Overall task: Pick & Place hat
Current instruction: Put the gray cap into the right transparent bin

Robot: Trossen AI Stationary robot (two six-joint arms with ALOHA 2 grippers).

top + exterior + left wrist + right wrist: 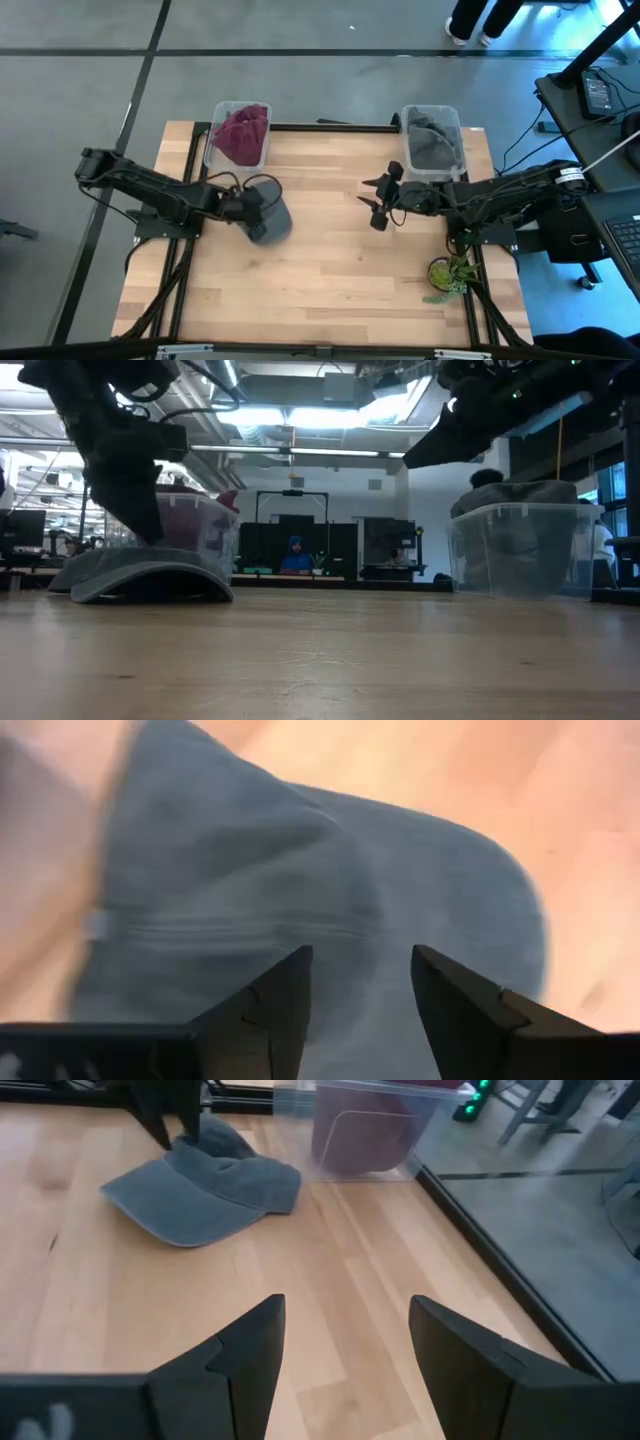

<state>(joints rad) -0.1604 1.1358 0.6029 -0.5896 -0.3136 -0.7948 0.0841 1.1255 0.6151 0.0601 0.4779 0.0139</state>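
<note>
Grey, soft cotton, the cap (270,222) lies flat on the pale wooden table (330,280), its curved brim spread on the boards just in front of the clear bin of maroon caps (238,135). Directly above its crown hangs the left gripper (358,995), fingers parted and holding nothing. The right gripper (379,203) hovers mid-table, fingers likewise spread, beside the clear bin of grey caps (433,142).
</note>
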